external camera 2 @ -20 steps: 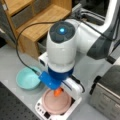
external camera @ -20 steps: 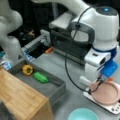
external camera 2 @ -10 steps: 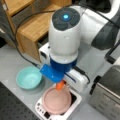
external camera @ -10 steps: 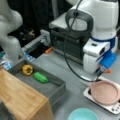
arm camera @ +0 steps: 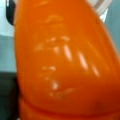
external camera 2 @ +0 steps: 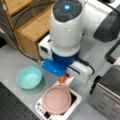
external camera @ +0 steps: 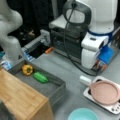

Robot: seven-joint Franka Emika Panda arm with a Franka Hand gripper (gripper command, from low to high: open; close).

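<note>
A smooth orange object [arm camera: 62,62] fills the wrist view. In a front view its tip [external camera 2: 62,79] hangs under the blue and white hand, just above the far rim of a pink plate [external camera 2: 57,100]. My gripper [external camera 2: 64,76] is shut on it, its fingers hidden by the hand. In a front view a sliver of orange [external camera: 103,67] shows beneath the hand, above and behind the pink plate [external camera: 105,92]. The plate rests on a white hot plate [external camera 2: 75,99].
A teal bowl [external camera 2: 28,77] [external camera: 82,115] sits beside the plate. A grey bin [external camera: 53,88] holds a yellow pepper [external camera: 27,69] and a green vegetable [external camera: 40,77]. A wooden box [external camera: 20,100] [external camera 2: 37,25] and a black appliance [external camera: 67,42] [external camera 2: 107,92] stand close by.
The arm has risen from the pink plate, carrying the orange object up with it. The plate and bowl have stayed put.
</note>
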